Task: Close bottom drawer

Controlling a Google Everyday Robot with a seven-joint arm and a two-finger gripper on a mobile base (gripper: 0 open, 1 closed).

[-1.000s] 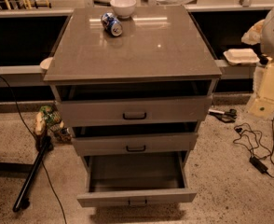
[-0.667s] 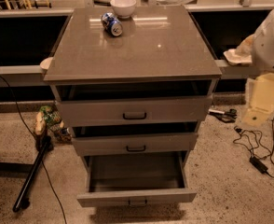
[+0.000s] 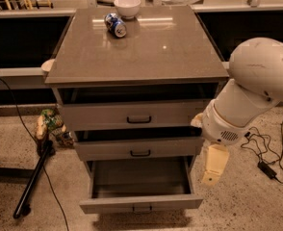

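- The bottom drawer (image 3: 140, 203) is sitting pulled far out of the grey cabinet (image 3: 59, 97), its flat front facing the camera low in the view and its dark inside showing from above.
- Its small dark pull (image 3: 141, 208) is sitting at the middle of the front panel, with nothing touching it.
- The end effector (image 3: 212, 170) is hanging down at the right side of the cabinet, just beside the bottom drawer's right wall and slightly above its front edge; it is not touching the drawer front.
- The end effector is wide open, though it is showing only as one pale block; it is holding nothing that can be seen.
- The white arm (image 3: 250, 90) is reaching in from the right, covering the right ends of the two upper drawers.
- The middle drawer (image 3: 139, 149) and the top drawer (image 3: 132, 115) are each standing a little way out.
- On the surface (image 3: 146, 52) of the cabinet, a white bowl (image 3: 127, 6) is standing at the far edge and a blue can (image 3: 115, 25) is lying on its side just in front of it.
- A black cable (image 3: 262, 148) is trailing across the speckled floor (image 3: 247, 206) at the right.
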